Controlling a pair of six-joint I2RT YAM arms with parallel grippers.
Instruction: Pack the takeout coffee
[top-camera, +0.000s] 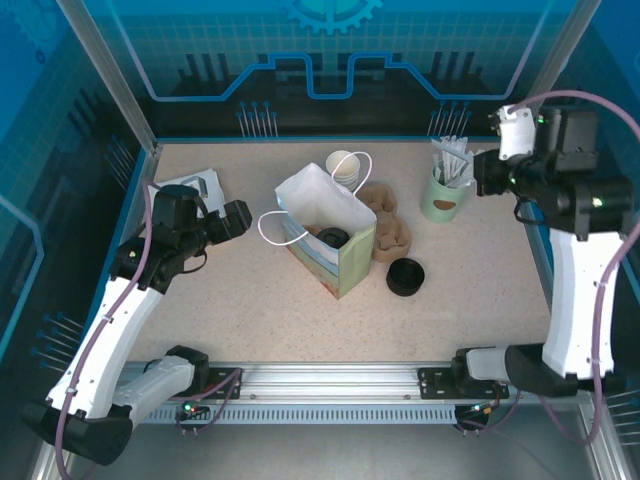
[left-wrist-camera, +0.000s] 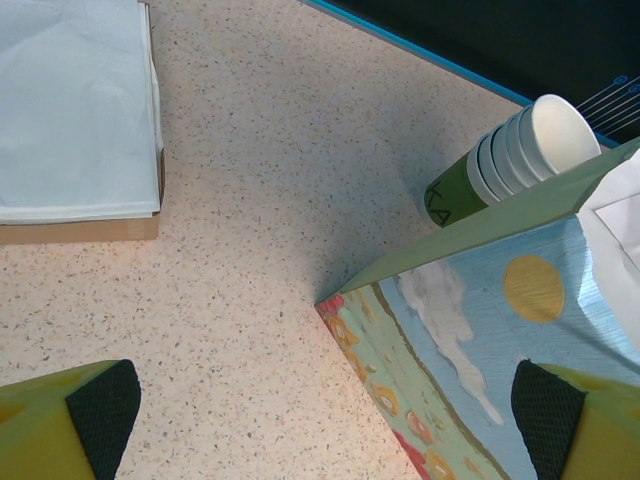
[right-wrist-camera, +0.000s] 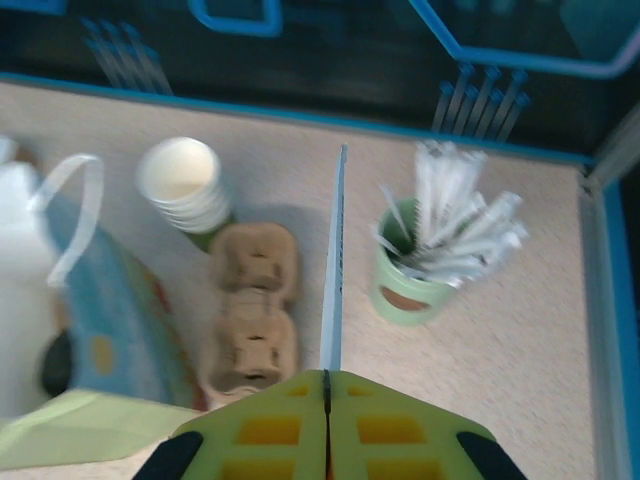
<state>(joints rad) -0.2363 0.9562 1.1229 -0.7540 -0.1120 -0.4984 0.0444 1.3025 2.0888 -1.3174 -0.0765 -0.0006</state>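
Clenched on a thin sachet (right-wrist-camera: 334, 260), your right claw (right-wrist-camera: 327, 385) is well apart from the paper bag (top-camera: 330, 235) on the bench (top-camera: 480, 300) (left claw (left-wrist-camera: 322, 412) gapes beside it), so the sachet may slip en route.

Robotics lab test cell: aluminium-framed enclosure (top-camera: 110, 70), blue circuit-and-gear backdrop (top-camera: 330, 40) at 12 o'clock, speckled tabletop (top-camera: 250, 320), arm mounting rail (top-camera: 330, 378) at 6 o'clock.

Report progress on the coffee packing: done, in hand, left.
Done: one dark round item sits inside the open bag. In hand: the right gripper is shut on a thin packet; the left gripper is open beside the bag. Left: the cup carrier, cup stack and black lid are outside the bag.
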